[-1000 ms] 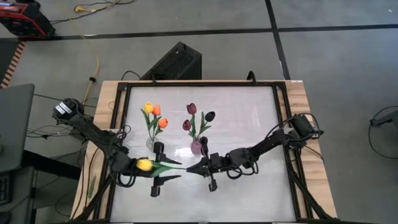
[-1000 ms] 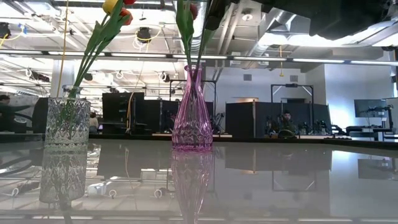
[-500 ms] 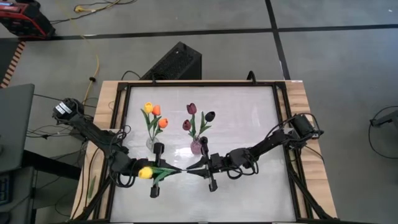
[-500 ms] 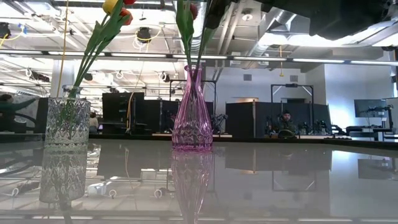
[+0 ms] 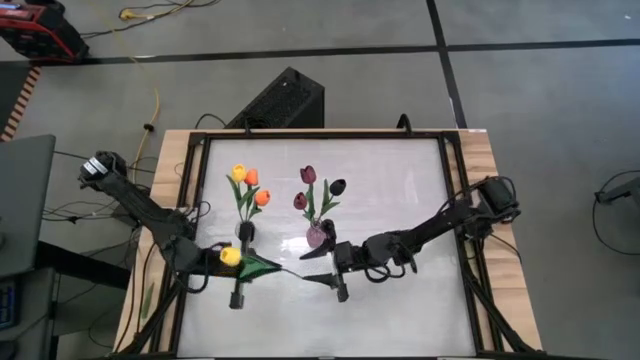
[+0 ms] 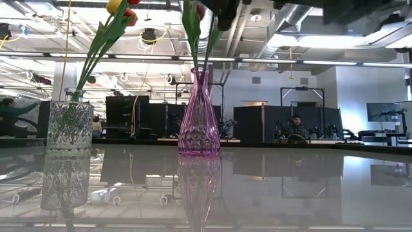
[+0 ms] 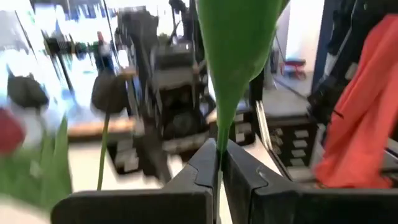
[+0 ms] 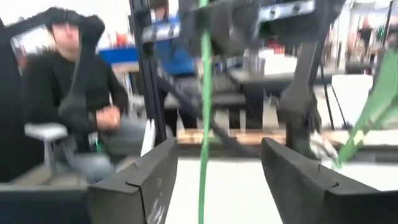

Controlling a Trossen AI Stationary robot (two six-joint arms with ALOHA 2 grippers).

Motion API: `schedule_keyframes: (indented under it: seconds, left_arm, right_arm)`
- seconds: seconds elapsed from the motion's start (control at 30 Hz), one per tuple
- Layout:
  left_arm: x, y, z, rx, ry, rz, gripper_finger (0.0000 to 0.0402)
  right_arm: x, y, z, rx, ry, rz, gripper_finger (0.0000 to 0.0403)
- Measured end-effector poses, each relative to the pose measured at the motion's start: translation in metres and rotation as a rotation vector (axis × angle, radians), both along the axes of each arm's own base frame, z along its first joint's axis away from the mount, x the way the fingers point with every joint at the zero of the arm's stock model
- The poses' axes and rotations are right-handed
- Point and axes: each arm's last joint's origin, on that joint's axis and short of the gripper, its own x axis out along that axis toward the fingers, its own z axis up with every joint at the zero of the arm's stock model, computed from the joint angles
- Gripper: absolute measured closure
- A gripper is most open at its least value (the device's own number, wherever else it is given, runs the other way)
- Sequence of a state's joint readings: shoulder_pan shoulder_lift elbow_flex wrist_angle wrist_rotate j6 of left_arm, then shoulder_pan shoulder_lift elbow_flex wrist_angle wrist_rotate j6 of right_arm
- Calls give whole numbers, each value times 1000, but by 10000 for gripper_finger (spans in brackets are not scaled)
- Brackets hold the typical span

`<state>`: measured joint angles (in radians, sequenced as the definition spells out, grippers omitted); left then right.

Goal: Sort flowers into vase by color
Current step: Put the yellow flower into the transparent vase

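A yellow tulip (image 5: 230,256) with a green leaf (image 5: 259,265) hangs in the air near the table's front left, and my left gripper (image 5: 247,263) is shut on its stem. My right gripper (image 5: 313,267) stands open just to the right; the stem's tail (image 8: 204,124) runs between its fingers without touching them. Behind them a clear vase (image 5: 243,231) holds yellow and orange tulips (image 5: 250,180). A pink vase (image 5: 316,237) holds dark maroon tulips (image 5: 308,176). In the low view both vases (image 6: 67,132) (image 6: 198,119) stand on their bases. My left gripper pinches the yellow tulip's thin green stem (image 7: 219,151) between its two fingers, just below the leaf (image 7: 236,37). The fingers lie across the stem, coming roughly level from the table's left. The tulip is lifted clear of the table, its stem pointing toward the right gripper.
The white tabletop has a dark frame rail (image 5: 320,132) and wooden side edges (image 5: 495,200). A black box (image 5: 283,100) sits on the floor beyond the far edge. People sit in the room behind the table (image 8: 74,87).
My left gripper has shut on the tulip's stem. My right gripper has opened and let go of the stem's tail. The left gripper has drifted a little toward the table's left and far side with the tulip, which stays lifted.
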<state>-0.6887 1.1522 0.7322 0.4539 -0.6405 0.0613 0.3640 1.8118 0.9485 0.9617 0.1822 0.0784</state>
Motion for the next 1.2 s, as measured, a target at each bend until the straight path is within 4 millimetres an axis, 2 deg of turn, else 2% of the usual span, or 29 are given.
schedule_keyframes:
  seconds: [0.1, 0.27, 0.53, 0.73, 1.2]
  left_arm:
    - [-18, 11, 6, -88, 106, -11, 401]
    - [-52, 34, 21, -210, 290, 10, 401]
    - [-90, 67, 17, -213, 419, 183, 401]
    - [-100, 80, 15, -144, 392, 333, 401]
    - [-103, 85, 11, -78, 385, 418, 401]
  right_arm:
    - [-7, 1, 1, -44, 129, 9, 142]
    - [-17, 4, -3, -5, 317, 20, 142]
    - [-18, 10, -14, 17, 380, 27, 142]
    - [-17, 10, -17, 20, 384, 25, 143]
    - [-17, 9, -18, 13, 388, 23, 143]
